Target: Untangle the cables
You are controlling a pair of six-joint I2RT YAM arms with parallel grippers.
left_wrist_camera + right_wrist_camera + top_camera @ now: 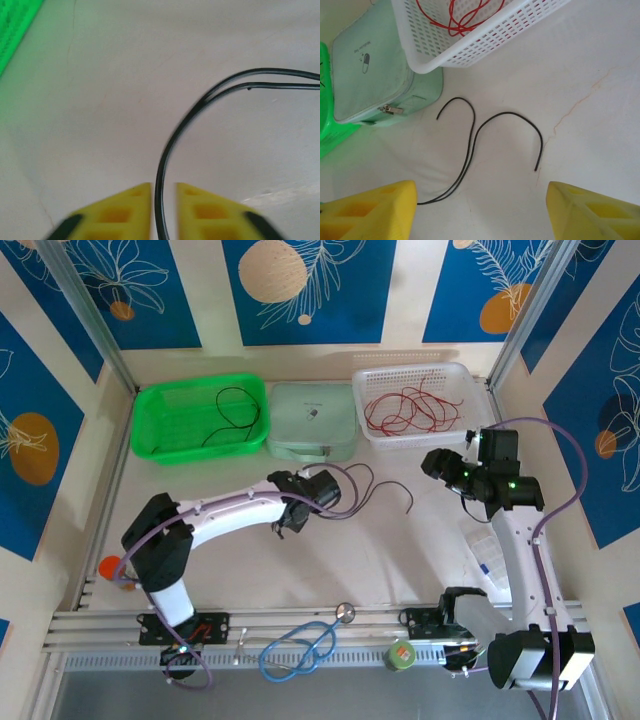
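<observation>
Two thin black cables lie on the white table, running side by side and then splitting into two curved ends. My left gripper is opening around their left part: the yellow fingers stand nearly together with the black strand between them. My right gripper hovers open to the right of the cables, and its wide-spread tips frame the loose ends from above. Several red cables lie in the white basket. One black cable lies in the green basket.
A mint zip case stands between the two baskets, close to one cable end. A blue stethoscope, a green roll and an orange object lie near the front rail. A clear plastic bag lies beside the right arm.
</observation>
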